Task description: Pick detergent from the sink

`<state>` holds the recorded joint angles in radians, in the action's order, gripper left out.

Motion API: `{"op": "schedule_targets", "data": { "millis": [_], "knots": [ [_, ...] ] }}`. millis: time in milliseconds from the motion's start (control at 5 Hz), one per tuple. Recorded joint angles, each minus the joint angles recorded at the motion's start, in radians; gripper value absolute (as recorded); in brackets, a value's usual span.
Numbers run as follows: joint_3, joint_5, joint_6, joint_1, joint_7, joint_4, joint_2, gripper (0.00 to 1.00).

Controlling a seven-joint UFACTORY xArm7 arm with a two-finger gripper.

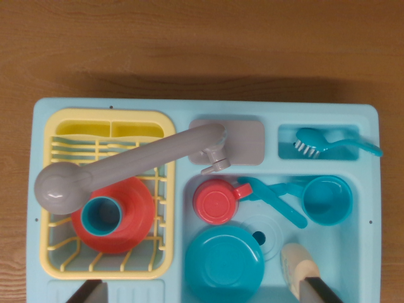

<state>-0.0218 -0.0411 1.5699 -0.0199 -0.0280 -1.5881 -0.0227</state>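
Note:
A cream detergent bottle [298, 264] lies in the light-blue sink basin [353, 252] at the lower right, its near end hidden under my right finger [320, 290]. The left finger [88, 291] shows at the bottom edge over the sink's left side. The fingers stand far apart, so my gripper [205, 292] is open and holds nothing, hovering above the sink. The bottle sits just inside the right finger, right of a blue plate [224, 264].
The basin also holds a red cup [214, 201], a blue spatula [278, 201], a blue pot [326, 200] and a dark drain [268, 232] hole. A grey faucet [126, 167] reaches over a yellow rack [57, 252] with a red plate [129, 221] and blue cup [101, 214]. A brush [328, 145] lies top right.

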Motion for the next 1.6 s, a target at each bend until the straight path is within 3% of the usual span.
{"op": "schedule_targets", "data": {
  "millis": [800,1000,1200,1400,1600],
  "knots": [
    [0.006,0.0032,-0.028,0.0048,0.016,0.026,0.003,0.00],
    [0.011,0.0058,-0.051,0.0088,0.029,0.048,0.006,0.00],
    [0.011,0.0058,-0.051,0.0088,0.029,0.048,0.006,0.00],
    [0.016,0.0089,-0.078,0.0135,0.045,0.074,0.009,0.00],
    [0.016,0.0089,-0.078,0.0135,0.045,0.074,0.009,0.00]
  ]
}}
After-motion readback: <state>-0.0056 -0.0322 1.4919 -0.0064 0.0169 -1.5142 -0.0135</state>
